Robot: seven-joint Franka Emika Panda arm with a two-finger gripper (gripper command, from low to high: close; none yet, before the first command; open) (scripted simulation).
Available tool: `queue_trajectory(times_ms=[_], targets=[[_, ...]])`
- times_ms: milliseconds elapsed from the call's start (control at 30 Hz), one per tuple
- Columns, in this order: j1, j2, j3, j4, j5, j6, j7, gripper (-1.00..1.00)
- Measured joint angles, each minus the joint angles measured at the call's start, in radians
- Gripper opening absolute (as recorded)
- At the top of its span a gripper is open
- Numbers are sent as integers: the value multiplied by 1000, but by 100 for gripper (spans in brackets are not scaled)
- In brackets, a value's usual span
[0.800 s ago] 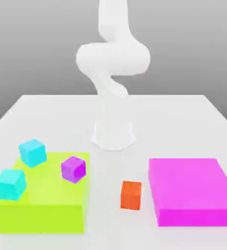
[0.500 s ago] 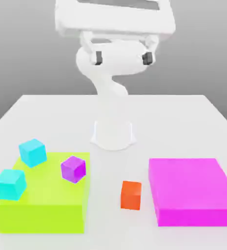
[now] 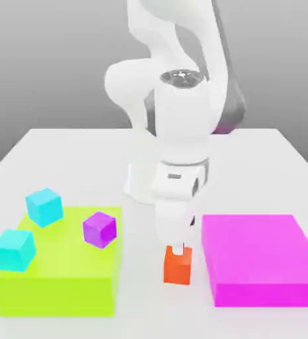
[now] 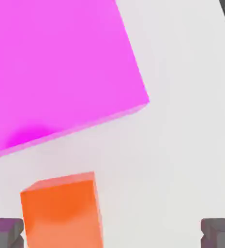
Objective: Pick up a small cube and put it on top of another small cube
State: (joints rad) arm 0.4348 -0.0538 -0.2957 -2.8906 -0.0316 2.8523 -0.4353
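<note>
— Exterior view first: where is the small orange-red cube (image 3: 178, 266)?

— On the white table (image 3: 63, 159), in the lane between the lime block (image 3: 57, 278) on the exterior view's left and the flat magenta block (image 3: 259, 258) on the right. It sits flat, top face up, turned only a little against the table's front edge. As a cube it has no long axis to speak of.

— And the gripper (image 3: 177, 249)?

— Hanging straight down from the white arm, its tip right at the cube's top. From this side I can't read the fingers.

— Anything carried on the blocks?

— The lime block bears a purple cube (image 3: 100, 229) near its right edge and two cyan cubes (image 3: 44, 206) (image 3: 14, 249) toward its left side, all apart from one another. The magenta block's top is bare.

— Room to move?

— The lane is narrow; the cube stands just beside the magenta block and a bit further from the lime one. Open table lies behind, around the arm's base.

— Hand view?

— The orange-red cube (image 4: 63, 213) fills a low corner, the magenta block (image 4: 56, 68) beyond it with a strip of table between. Two dark fingertips (image 4: 5, 232) (image 4: 219, 232) stand spread wide, one close by the cube, the other well clear of it. Nothing is pinched.
</note>
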Motion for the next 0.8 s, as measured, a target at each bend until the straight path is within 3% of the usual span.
queue_trajectory(times_ms=[300,600,633,800], targets=[[-5,131,37,26,121,103,-120,0],[-142,278,214,42,272,224,-225,0],[-161,294,236,42,277,237,-226,-100],[-161,294,236,42,276,234,-226,-100]])
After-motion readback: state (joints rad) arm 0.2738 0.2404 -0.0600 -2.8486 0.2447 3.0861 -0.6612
